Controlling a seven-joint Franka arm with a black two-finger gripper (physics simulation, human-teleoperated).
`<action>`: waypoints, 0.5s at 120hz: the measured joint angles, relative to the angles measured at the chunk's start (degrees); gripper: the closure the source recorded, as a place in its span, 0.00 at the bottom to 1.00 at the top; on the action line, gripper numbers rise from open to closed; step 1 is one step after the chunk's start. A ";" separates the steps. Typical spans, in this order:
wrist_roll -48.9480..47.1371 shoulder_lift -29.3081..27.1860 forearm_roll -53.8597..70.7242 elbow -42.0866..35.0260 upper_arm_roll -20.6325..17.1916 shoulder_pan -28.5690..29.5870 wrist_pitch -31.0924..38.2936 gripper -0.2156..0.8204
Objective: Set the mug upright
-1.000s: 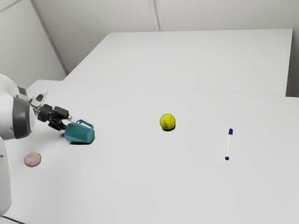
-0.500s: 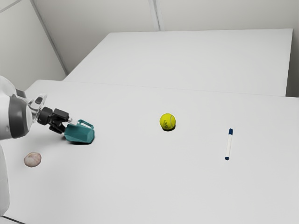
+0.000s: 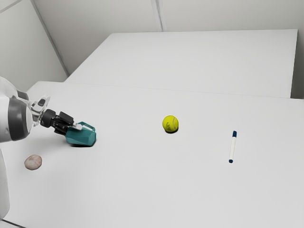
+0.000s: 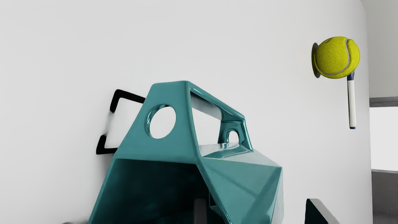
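The teal mug lies on its side at the exterior view's left, its handle up and its mouth toward the hand. At the mouth end is my gripper, close against the mug. In the wrist view the mug turns its dark opening to the camera. My gripper stands open there, one finger inside the mouth and the other finger outside, beyond the side wall. The wall is between them, with space left beside the outer finger.
A yellow tennis ball sits mid-table, and a white marker with dark blue ends lies farther toward the exterior view's right. A pale, roundish object is near the arm. Black angular marks show beside the mug.
My hand has turned and moved slightly toward the mug, bringing the fingers over its mouth end. The mug, ball and marker have stayed put.
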 joint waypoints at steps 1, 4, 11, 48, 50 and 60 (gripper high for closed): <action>0.00 0.00 0.00 0.00 0.00 0.00 0.00 0.55; 0.00 0.00 0.00 -0.05 0.00 0.00 0.00 0.56; 0.01 0.00 -0.02 -0.25 -0.01 0.00 -0.01 0.58; 0.03 -0.15 -0.27 -0.43 -0.09 0.00 -0.13 0.72; 0.03 -0.22 -0.28 -0.44 -0.09 0.00 -0.13 0.73; 0.04 -0.50 -0.32 -0.61 -0.14 0.00 -0.12 0.76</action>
